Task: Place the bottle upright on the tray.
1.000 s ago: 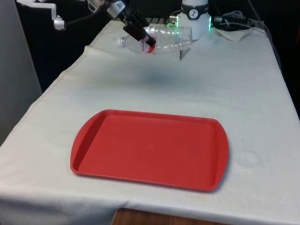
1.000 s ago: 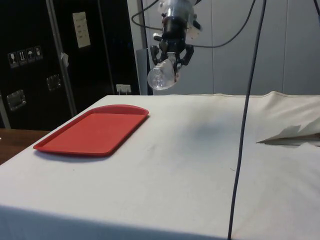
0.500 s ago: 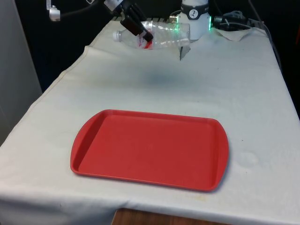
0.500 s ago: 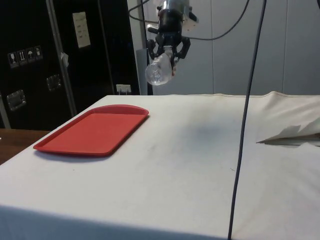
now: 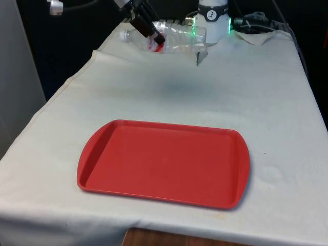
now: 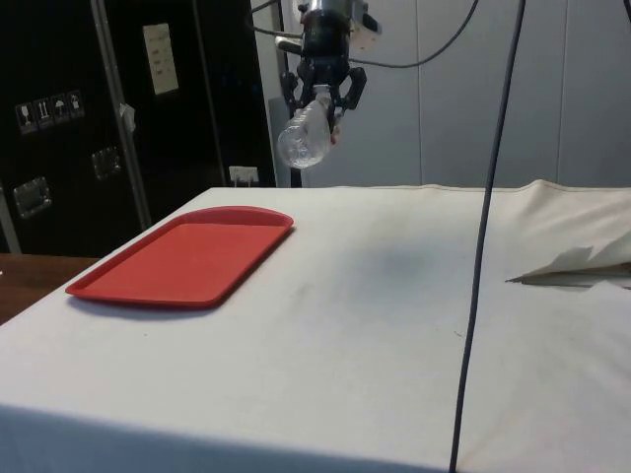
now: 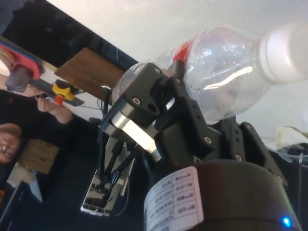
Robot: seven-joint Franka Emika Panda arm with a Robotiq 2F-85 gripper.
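A clear plastic bottle (image 5: 171,37) with a white cap and a red band lies on its side in mid-air, high over the far end of the table. My gripper (image 5: 152,37) is shut on it near the neck, cap towards the front view's left. The side view has the bottle (image 6: 299,144) end-on beneath the gripper (image 6: 321,96), well above the cloth. In the wrist view the fingers (image 7: 144,110) clamp the bottle (image 7: 226,82) just behind its shoulder. The red tray (image 5: 164,162) rests flat near the table's front edge, with nothing on it; it also shows in the side view (image 6: 187,255).
A crumpled white cloth or paper (image 5: 259,32) lies at the far right corner in the front view. A black cable (image 6: 483,246) hangs down across the side view. A person (image 7: 14,139) appears beyond the table in the wrist view.
The gripper has lifted the bottle higher and carried it a little towards the front view's left; the bottle stays on its side. The tray has not moved.
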